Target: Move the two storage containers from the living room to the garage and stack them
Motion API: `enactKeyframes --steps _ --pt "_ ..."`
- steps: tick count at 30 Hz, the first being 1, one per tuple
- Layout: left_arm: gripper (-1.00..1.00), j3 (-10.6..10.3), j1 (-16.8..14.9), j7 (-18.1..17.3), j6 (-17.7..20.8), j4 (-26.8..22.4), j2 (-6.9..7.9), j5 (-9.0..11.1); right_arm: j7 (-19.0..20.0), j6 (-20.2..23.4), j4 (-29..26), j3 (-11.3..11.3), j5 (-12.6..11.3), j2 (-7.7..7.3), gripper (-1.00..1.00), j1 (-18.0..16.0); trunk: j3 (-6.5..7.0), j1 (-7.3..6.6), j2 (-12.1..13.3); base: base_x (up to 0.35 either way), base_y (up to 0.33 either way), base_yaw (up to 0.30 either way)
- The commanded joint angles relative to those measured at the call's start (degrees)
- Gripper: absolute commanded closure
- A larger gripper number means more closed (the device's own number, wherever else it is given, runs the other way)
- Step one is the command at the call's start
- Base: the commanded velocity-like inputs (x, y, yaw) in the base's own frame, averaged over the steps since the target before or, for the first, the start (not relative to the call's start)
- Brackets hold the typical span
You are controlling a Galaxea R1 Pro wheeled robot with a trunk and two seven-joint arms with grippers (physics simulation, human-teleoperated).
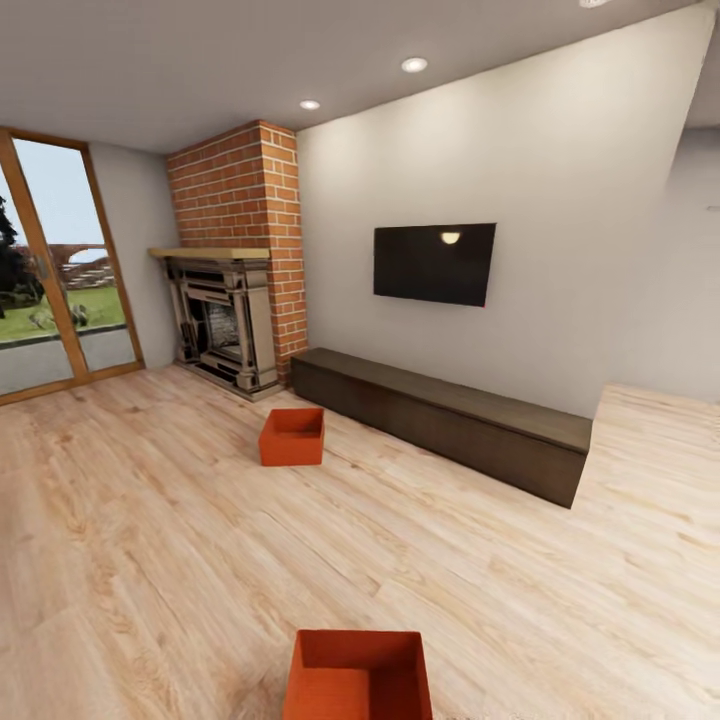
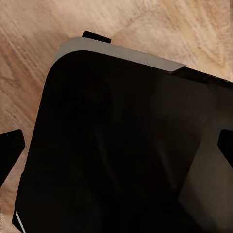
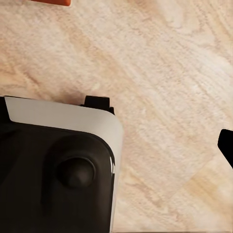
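Two orange-red storage containers rest open side up on the living room's light wood plank floor. The far storage container (image 1: pixel 291 437) sits in front of the fireplace and the bench's left end. The near storage container (image 1: pixel 360 675) lies close below me, cut off by the picture's lower edge. A sliver of orange container (image 3: pixel 51 2) shows at the edge of the right wrist view. My left gripper (image 2: pixel 116 145) hangs open over my dark base, its fingertips (image 2: pixel 10 150) far apart. My right gripper (image 3: pixel 116 145) also looks open; one fingertip (image 3: pixel 226 145) shows over the planks. Both hold nothing.
A red brick chimney (image 1: pixel 240 190) with an ornate fireplace (image 1: pixel 225 325) stands at the back left. A black TV (image 1: pixel 435 263) hangs above a long dark low bench (image 1: pixel 450 420). A glass door (image 1: pixel 60 270) is at the far left. My black base (image 2: pixel 121 155) is below both wrists.
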Motion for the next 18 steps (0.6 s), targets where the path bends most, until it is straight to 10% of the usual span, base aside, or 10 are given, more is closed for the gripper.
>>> enactKeyframes --steps 1,18 --pt "-1.0 0.31 -0.02 0.02 -0.16 0.02 -0.02 0.08 -0.04 -0.33 0.18 0.48 -0.54 0.02 -1.0 -0.08 -0.06 0.0 -0.03 0.0 0.0 -0.216" --pt "-1.0 0.3 -0.02 0.02 -0.16 0.02 -0.02 0.07 -0.04 -0.31 0.19 0.48 -0.43 -0.05 -1.0 -0.08 -0.06 0.0 -0.03 0.0 0.0 -0.039"
